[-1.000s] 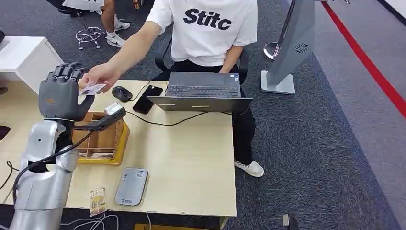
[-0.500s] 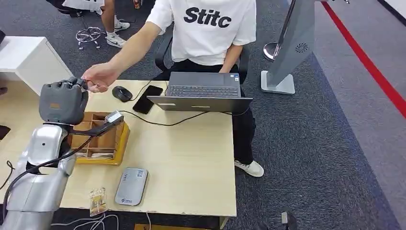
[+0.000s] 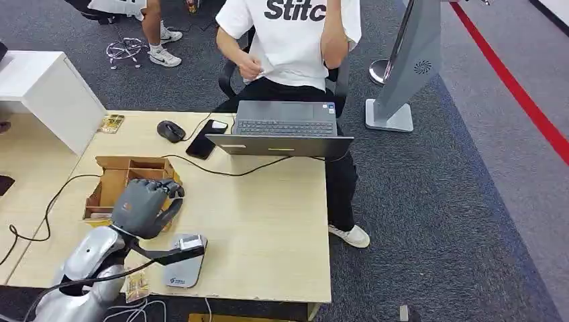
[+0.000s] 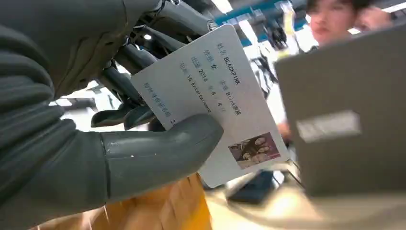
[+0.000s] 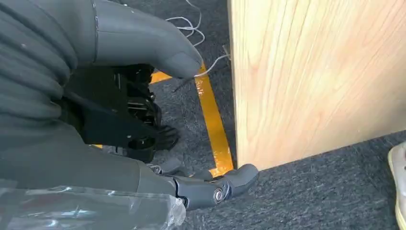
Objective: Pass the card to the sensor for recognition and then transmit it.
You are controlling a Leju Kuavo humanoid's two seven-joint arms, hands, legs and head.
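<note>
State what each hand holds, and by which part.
The left hand pinches the ID card near its lower long edge, thumb on the printed face. The right hand holds nothing.

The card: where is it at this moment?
The card is pinched in the left hand, seen close in the left wrist view; in the head view that hand sits low over the table's left side, between the cardboard box and the grey sensor.

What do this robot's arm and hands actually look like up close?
The left arm is shiny silver and rounded, with a black cable looping along its outside. The left hand is matte dark grey, with a ribbed grey cover, a thick grey thumb and darker, slimmer fingers. The right hand looks the same: ribbed grey cover, grey thumb, dark fingers.
</note>
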